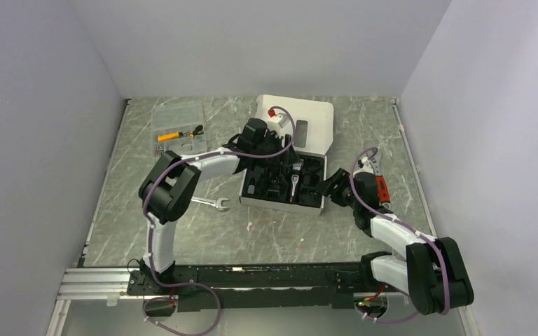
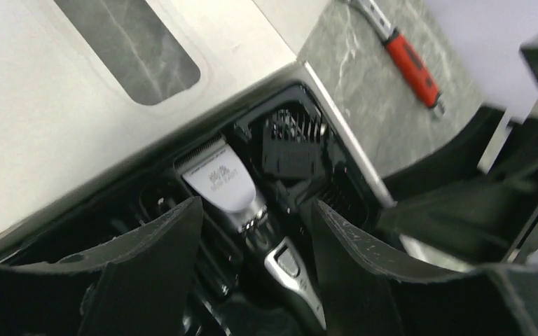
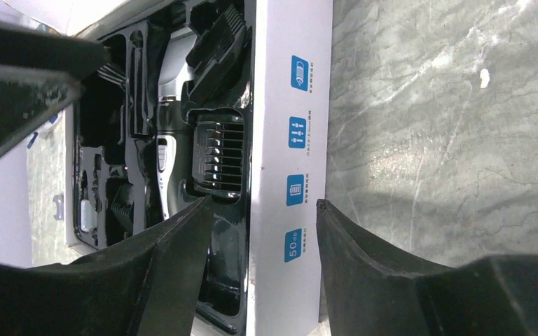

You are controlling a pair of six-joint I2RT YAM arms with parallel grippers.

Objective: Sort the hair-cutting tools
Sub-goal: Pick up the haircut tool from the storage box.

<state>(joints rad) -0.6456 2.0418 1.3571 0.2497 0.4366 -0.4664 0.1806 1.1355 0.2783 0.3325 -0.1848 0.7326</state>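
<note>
Standing here looking at it: the white cardboard box (image 1: 273,204) with the black moulded plastic tray (image 1: 312,189) sits about mid-table. Its white windowed lid (image 1: 313,114) is flopped open toward the back wall.

The slim black-and-silver electric hair clipper (image 2: 225,185) lies in its slot in the tray, blade end toward the lid. A small black plastic comb attachment (image 2: 291,148) sits in the pocket right beside it, on the side nearer the box's right wall. The right wrist camera shows another ribbed black comb (image 3: 218,150) bedded in a pocket hard against that same wall.

The left gripper (image 2: 256,208) hangs over the tray with its jaws spread and nothing between them, and the clipper body lines up in the gap below. The right gripper (image 3: 263,203) is at the box's right edge, jaws also spread and holding nothing. The white side wall with the blue icons lines up between its fingers, but I can't tell if it's touching.

Room-wise, both grippers crowd the box's right half, so it's tight there.
- The red-handled adjustable wrench (image 1: 380,186) lies just beside the right arm, on its outer side.
- The silver open-end wrench (image 1: 211,204) lies left of the box, near the left arm's elbow.
- A clear plastic organiser case (image 1: 177,124) sits back left, near the left wall.

A wide stretch of grey marble-look tabletop (image 1: 280,234) runs between the box's front edge and the arm bases.
</note>
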